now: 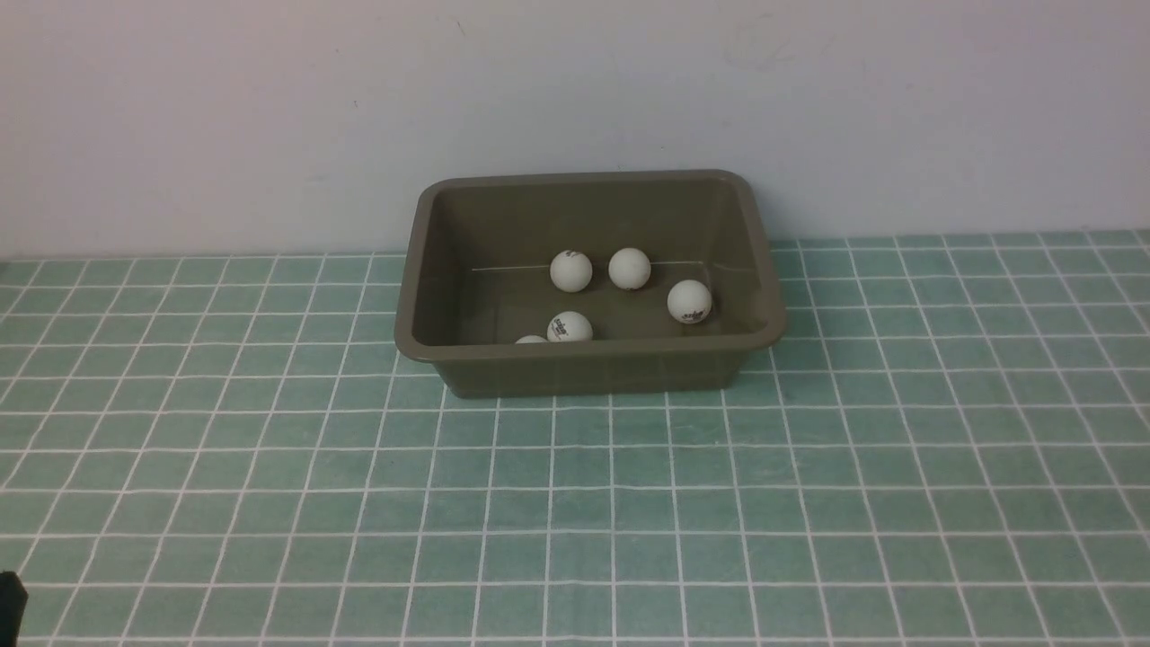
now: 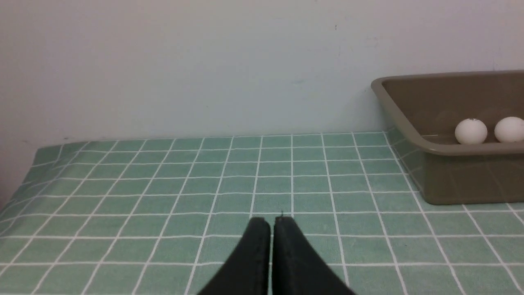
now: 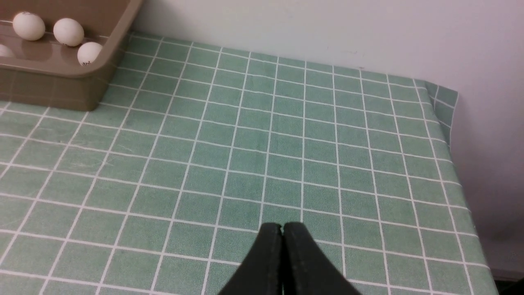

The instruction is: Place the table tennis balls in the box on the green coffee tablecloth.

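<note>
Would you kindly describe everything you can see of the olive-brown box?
The box is an olive-brown rectangular tub, plastic by its look, with rounded corners, a rolled rim and sloping walls. It stands upright and open on the green checked tablecloth, close to the wall. Five white table tennis balls lie on its floor, one nearly hidden behind the near wall. No gripper touches it.

You've got five table tennis balls showing, one only peeking over the near rim, all in one box, on one green coffee tablecloth. Two grippers too: left gripper, right gripper.
</note>
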You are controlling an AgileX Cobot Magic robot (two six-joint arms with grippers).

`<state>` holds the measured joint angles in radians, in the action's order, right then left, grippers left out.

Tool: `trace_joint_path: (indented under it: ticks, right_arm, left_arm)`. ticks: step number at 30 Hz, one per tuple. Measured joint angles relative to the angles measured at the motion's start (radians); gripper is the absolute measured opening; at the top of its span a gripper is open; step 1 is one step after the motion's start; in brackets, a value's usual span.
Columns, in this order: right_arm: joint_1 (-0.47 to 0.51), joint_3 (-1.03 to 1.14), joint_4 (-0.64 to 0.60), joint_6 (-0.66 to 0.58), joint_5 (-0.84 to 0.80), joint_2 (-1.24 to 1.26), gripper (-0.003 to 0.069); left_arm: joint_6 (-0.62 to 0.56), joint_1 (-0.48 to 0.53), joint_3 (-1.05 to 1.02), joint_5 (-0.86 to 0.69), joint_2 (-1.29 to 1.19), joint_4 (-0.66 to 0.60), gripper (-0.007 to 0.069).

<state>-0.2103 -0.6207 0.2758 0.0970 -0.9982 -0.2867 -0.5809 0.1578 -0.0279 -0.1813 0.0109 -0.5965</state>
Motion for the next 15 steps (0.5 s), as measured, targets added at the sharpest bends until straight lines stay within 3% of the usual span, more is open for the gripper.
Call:
trace_joint_path:
  ticks: [10, 15]
  right_arm:
    - [0.0, 0.0, 0.008, 0.005, 0.011, 0.0, -0.0018]
    - [0.061, 0.091, 0.008, 0.011, 0.22, 0.04, -0.0018]
  left_arm:
    - [0.0, 0.0, 0.0, 0.0, 0.0, 0.001, -0.0004]
    - [0.0, 0.0, 0.0, 0.0, 0.0, 0.001, -0.0004]
